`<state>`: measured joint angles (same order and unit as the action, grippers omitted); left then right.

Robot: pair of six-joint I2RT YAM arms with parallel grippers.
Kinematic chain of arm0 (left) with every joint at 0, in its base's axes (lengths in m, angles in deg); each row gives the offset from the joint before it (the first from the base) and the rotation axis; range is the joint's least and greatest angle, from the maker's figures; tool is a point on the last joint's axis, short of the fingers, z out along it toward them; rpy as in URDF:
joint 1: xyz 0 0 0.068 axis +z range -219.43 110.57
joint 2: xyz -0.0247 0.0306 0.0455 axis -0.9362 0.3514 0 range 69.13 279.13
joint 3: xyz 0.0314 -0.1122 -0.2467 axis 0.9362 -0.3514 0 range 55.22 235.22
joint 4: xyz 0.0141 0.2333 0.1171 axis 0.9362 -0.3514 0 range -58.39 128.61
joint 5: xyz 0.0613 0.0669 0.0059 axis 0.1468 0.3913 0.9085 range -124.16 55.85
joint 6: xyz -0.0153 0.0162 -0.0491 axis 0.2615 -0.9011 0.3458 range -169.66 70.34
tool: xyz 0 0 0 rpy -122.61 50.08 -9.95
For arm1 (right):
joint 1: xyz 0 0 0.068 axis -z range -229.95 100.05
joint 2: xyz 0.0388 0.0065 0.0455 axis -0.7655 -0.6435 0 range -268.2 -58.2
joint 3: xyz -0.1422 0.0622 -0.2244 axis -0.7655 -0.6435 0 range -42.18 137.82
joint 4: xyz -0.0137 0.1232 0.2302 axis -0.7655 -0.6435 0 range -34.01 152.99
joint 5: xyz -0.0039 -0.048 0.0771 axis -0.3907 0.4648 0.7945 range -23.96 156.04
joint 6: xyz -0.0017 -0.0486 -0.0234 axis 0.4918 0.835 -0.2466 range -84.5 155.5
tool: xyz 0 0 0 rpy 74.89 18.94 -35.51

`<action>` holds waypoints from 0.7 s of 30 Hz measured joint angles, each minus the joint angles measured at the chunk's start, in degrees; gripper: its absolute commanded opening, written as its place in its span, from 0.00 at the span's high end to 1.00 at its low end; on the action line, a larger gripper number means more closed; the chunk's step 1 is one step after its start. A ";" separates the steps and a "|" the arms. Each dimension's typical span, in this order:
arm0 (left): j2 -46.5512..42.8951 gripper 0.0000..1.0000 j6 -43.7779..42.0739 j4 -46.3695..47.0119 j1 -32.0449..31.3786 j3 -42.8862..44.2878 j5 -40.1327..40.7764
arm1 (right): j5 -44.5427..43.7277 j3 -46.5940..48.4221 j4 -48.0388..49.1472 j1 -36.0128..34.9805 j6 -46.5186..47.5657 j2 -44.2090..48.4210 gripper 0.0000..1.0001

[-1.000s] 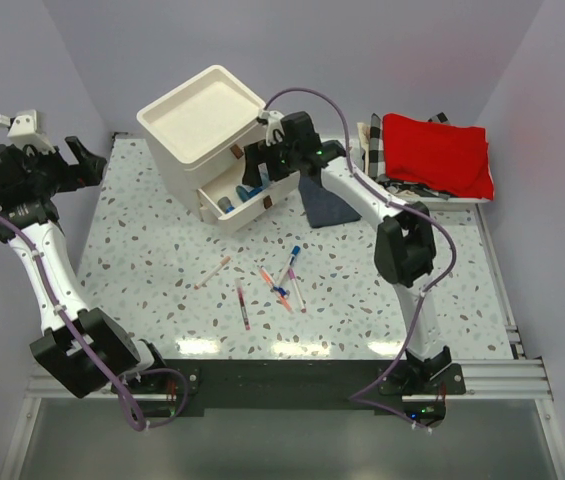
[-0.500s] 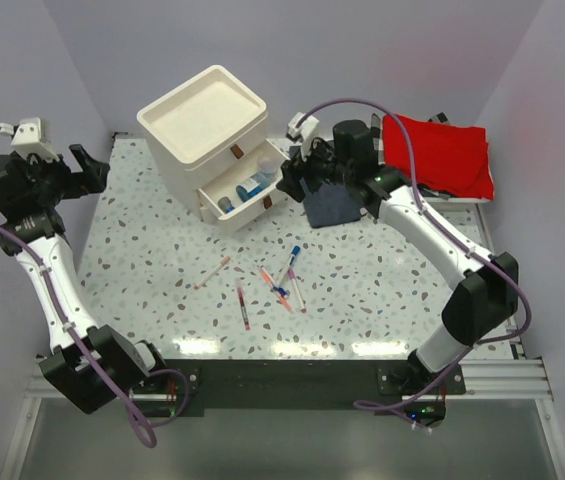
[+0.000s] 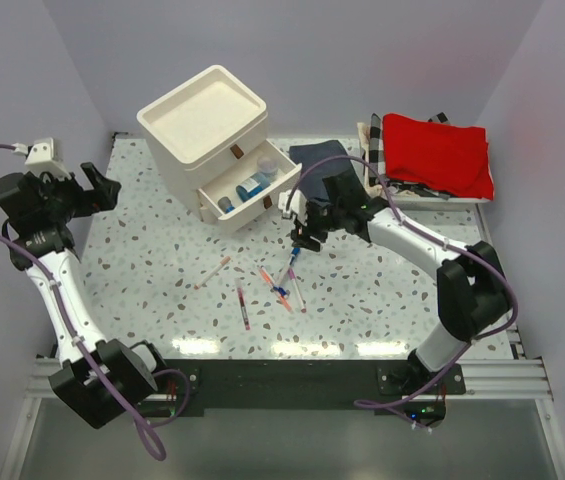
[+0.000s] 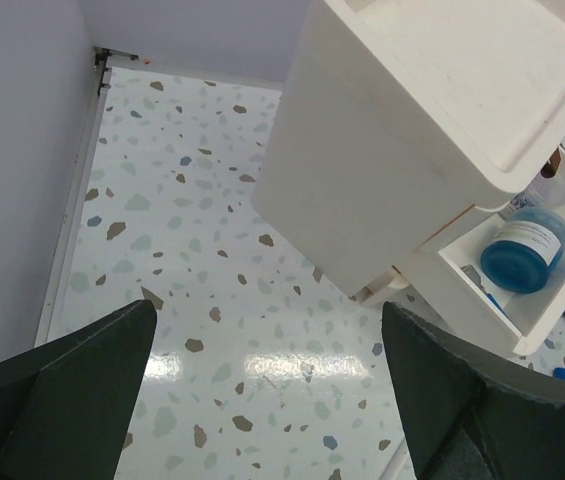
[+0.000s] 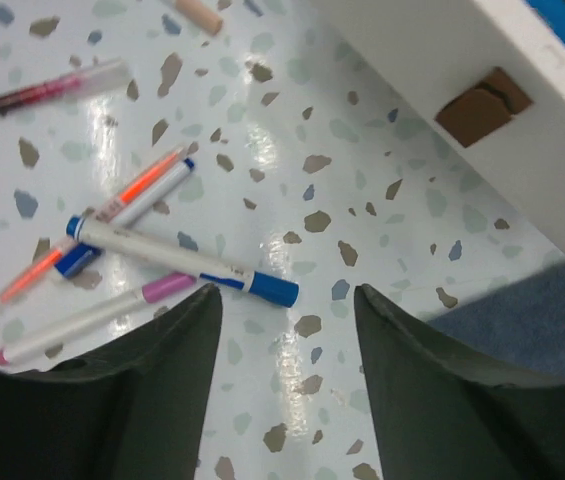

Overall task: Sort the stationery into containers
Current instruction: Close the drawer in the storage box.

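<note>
One blue-white bottle and other items inside open drawer (image 4: pixel 467 288)

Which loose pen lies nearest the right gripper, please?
The white pen whose blue cap points into the right gripper's open gap; the others lie farther off.

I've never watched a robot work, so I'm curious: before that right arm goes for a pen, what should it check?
1. The right gripper is open and empty: ok.
2. The blue-capped pen is lined up with the gap between the fingers: ok, its capped end lies there.
3. That pen is clear of its neighbours: not ok, the orange pen crosses its other end.
4. The drawer is pulled out to receive it: ok, the blue-white bottle and a few other items show inside.
5. The left gripper is out of the way: ok, open and off beside the drawer unit.
6. Height above the pen: cannot tell.
</note>
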<state>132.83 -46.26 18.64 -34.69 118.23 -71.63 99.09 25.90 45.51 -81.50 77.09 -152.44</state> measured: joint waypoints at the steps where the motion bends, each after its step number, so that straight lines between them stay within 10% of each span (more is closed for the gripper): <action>1: -0.26 0.00 -0.02 -0.46 0.00 -0.15 0.00 | 0.59 -0.13 -1.29 -0.11 2.84 0.00 0.31; 9: -1.38 0.00 -1.07 -2.97 0.00 -0.50 0.24 | 3.87 -0.07 -10.38 -1.70 24.74 -0.76 0.26; 21: -0.07 0.00 -3.30 -5.05 0.00 -2.01 0.39 | 2.19 9.01 2.89 -2.25 12.83 -11.21 0.47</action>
<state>132.77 -49.56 13.60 -34.69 116.22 -71.24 101.28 34.90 48.40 -83.75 89.92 -163.65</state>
